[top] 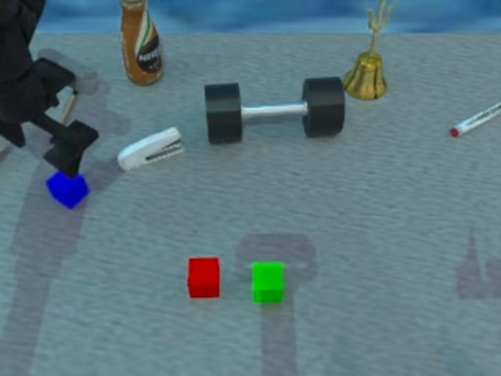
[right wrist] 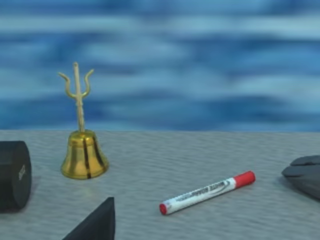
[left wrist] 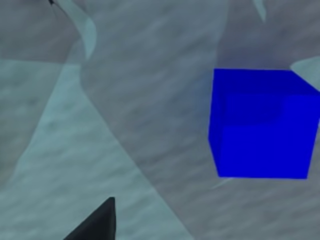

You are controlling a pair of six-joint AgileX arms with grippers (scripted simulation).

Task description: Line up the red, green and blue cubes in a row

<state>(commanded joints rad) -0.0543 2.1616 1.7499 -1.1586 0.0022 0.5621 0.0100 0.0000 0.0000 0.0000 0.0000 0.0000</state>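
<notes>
Top view: the left gripper (top: 69, 160) hangs just above the blue cube (top: 67, 189) at the table's left side; whether its fingers are spread or touching the cube cannot be told. The red cube (top: 203, 277) and green cube (top: 268, 282) sit side by side, slightly apart, near the front centre.

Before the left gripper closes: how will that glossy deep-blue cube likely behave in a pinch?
The glossy deep-blue cube looks rigid, so it should hold its shape. Flat faces probably suit parallel fingers; it shouldn't roll. The glossy finish could slip under a light grip. The left gripper sits right above it.
</notes>
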